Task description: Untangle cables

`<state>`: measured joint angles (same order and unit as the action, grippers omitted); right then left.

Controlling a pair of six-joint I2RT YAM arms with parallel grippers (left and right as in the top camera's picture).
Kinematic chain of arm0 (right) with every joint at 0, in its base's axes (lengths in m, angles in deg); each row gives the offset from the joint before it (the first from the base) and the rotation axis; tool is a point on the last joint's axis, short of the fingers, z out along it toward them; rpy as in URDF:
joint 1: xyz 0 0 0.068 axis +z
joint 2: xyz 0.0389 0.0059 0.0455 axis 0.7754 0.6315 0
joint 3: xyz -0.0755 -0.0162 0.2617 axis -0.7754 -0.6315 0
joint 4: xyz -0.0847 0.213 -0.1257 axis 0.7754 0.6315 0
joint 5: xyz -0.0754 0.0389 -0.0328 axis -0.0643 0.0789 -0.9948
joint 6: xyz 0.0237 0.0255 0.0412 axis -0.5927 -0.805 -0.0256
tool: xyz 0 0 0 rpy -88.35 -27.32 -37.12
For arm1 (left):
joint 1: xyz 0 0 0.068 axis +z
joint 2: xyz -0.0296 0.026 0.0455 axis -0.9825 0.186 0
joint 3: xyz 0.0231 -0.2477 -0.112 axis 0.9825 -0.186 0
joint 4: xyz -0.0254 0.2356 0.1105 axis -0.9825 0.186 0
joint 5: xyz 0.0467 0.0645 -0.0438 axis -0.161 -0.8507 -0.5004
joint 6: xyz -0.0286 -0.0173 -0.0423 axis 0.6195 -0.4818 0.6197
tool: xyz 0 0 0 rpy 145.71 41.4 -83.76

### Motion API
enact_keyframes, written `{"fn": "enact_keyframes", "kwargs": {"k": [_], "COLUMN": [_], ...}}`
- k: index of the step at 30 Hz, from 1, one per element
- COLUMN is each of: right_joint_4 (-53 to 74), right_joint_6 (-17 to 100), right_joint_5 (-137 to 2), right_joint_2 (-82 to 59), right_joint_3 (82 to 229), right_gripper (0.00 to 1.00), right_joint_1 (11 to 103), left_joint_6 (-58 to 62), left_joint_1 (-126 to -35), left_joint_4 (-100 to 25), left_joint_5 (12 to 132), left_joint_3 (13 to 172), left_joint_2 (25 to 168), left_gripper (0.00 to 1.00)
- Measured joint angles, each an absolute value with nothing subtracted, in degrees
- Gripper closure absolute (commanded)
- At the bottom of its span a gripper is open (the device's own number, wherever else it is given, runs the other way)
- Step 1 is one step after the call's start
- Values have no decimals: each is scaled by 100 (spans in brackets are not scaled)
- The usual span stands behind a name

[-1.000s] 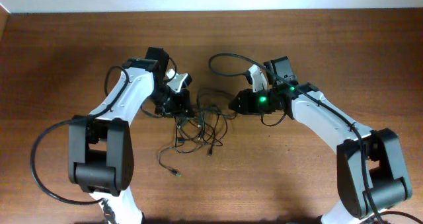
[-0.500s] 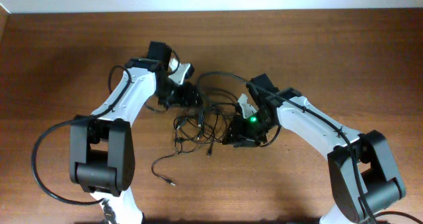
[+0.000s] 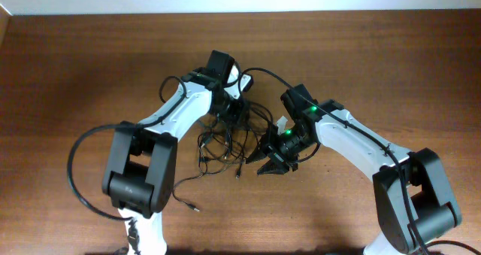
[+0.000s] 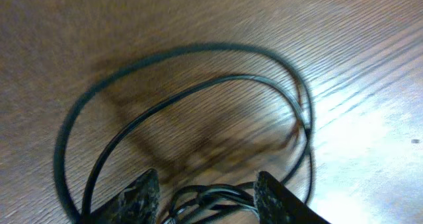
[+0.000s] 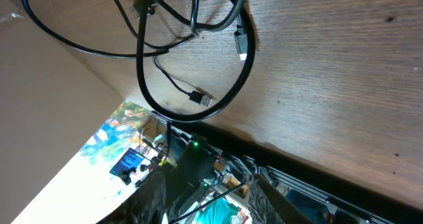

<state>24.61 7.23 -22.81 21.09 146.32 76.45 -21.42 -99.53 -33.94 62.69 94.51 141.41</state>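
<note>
- Since half a second ago the left gripper [image 3: 234, 110] has swung to the right, and it now sits over the top edge of the cables [image 3: 225, 146].
- The right gripper [image 3: 272, 167] has dropped toward the near side of the table [image 3: 75, 74]. It now sits at the lower right edge of the tangle, where before it was level with the middle.
- The tangle itself has hardly shifted. It lies mid-table between the two wrists as a knot of thin black loops.
- One loose tail runs down and left from the knot to a small plug [image 3: 195, 207], a little nearer the near side than before.
- In the left wrist view the left gripper [image 4: 206, 197] has its fingers [image 4: 142, 194] apart, with a bunch of cable strands crossing the gap. I cannot tell whether they pinch the bunch.
- Beyond those fingers, two cable loops [image 4: 198, 85] lie flat on the wood. This view is blurred.
- In the right wrist view the right gripper [image 5: 208, 197] is spread with nothing between its fingers [image 5: 153, 194].
- That camera is tilted, and it shows a cable loop [image 5: 141, 52] and a USB-style plug [image 5: 201, 97] on the table.
- Seen from overhead, the left wrist hides the top of the tangle and the right gripper covers its right fringe.
- A thick black base wire [image 3: 75, 172] curves beside the left arm, well apart from the tangle.
</note>
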Motion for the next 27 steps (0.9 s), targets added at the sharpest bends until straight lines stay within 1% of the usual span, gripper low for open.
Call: {"fn": "enact_keyframes", "kwargs": {"k": [2,3,4,5,6,7,11,14,16,17,19,21,22,24,25,27], "right_joint_4": [2517,2524,2531,2537,2539,2537,2478,1691,1088,732,415,56,-25,-422,-560,-796], "right_joint_6": [717,706,701,701,699,686,656,715,916,1077,1139,1359,1495,2127,2293,2586], "right_joint_5": [-2281,-2281,-2281,-2281,-2281,-2281,-2538,-3268,-3800,-4224,-4779,-5362,-5494,-5806,-5839,-5896], "right_joint_2": [2109,2109,2109,2109,2109,2109,2109,2109,2109,2109,2109,2109,2109,2109,2109,2176], "right_joint_3": [14632,14632,14632,14632,14632,14632,14632,14624,14619,14628,14621,14621,14621,14621,14624,14621], "right_gripper": [59,59,58,58,56,56,55,56,73,76,76,77,76,76,71,68], "right_joint_1": [7645,7645,7645,7645,7645,7645,7645,7642,7645,7642,7645,7645,7645,7651,7671,7778], "left_joint_6": [-2146,-2146,-2146,-2151,-2164,-2133,-1690,-1410,-1021,-817,-555,-396,-372,-326,-317,-317], "left_joint_1": [-9953,-9953,-9953,-9953,-9953,-9953,-9942,-9846,-9706,-9619,-9378,-9171,-9129,-9109,-9112,-9114], "left_joint_4": [-3366,-3340,-3302,-3246,-3180,-3053,-2763,-2627,-2559,-2540,-2408,-2258,-2221,-2212,-2205,-2207], "left_joint_5": [6179,6126,6102,6074,6052,6004,5687,6172,6365,6422,6474,6509,6511,6485,6459,6426], "left_joint_3": [9451,9451,9453,9453,9453,9458,9464,9587,9707,9733,9751,9755,9753,9755,9753,9744], "left_joint_2": [14239,14255,14255,14255,14255,14255,14255,14257,14257,14257,14257,14257,14257,14257,14257,14257], "left_gripper": [56,59,67,79,88,90,87,83,83,81,73,75,78,77,77,73]}}
